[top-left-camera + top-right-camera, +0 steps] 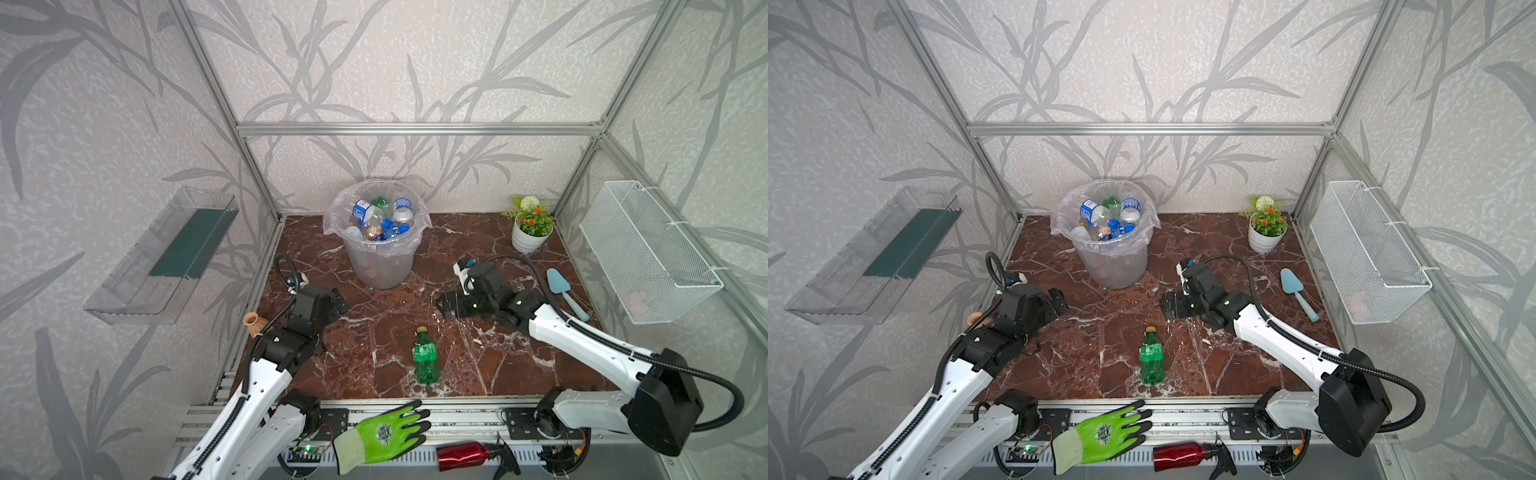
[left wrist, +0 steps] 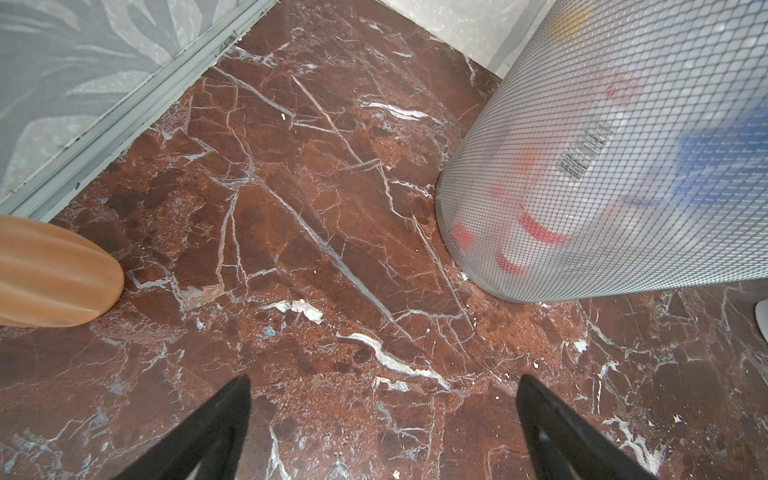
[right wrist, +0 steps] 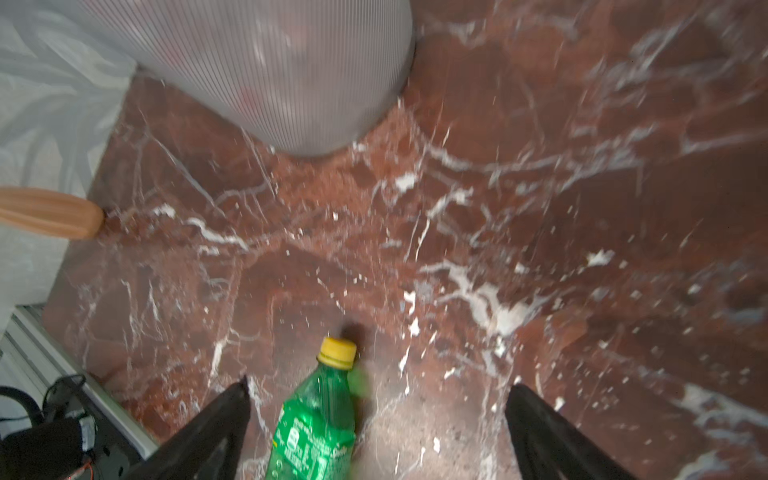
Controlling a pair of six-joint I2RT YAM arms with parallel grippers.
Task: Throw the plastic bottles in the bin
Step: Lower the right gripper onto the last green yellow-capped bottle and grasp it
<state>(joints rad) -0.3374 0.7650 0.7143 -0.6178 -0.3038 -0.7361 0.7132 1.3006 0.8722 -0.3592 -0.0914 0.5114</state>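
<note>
Item outstanding: one green bottle (image 1: pixel 426 357) lies flat on the bench (image 1: pixel 490 365), slightly toward 6 o'clock from centre, its yellow cap pointing to 12 o'clock. The bin (image 1: pixel 384 266) stands at 12 o'clock and holds the other plastic bottles (image 1: pixel 382 220) (mostly blue labels on top). The right hand (image 3: pixel 378 384) is at 1 o'clock of the green bottle, jaws apart, gripping nothing. The left hand (image 2: pixel 384 378) is at the bench's 9 o'clock side, jaws apart, empty.

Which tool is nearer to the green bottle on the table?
Right. The right tool hangs just beyond the cap of the green bottle; the left tool is farther, off to the left.
</note>
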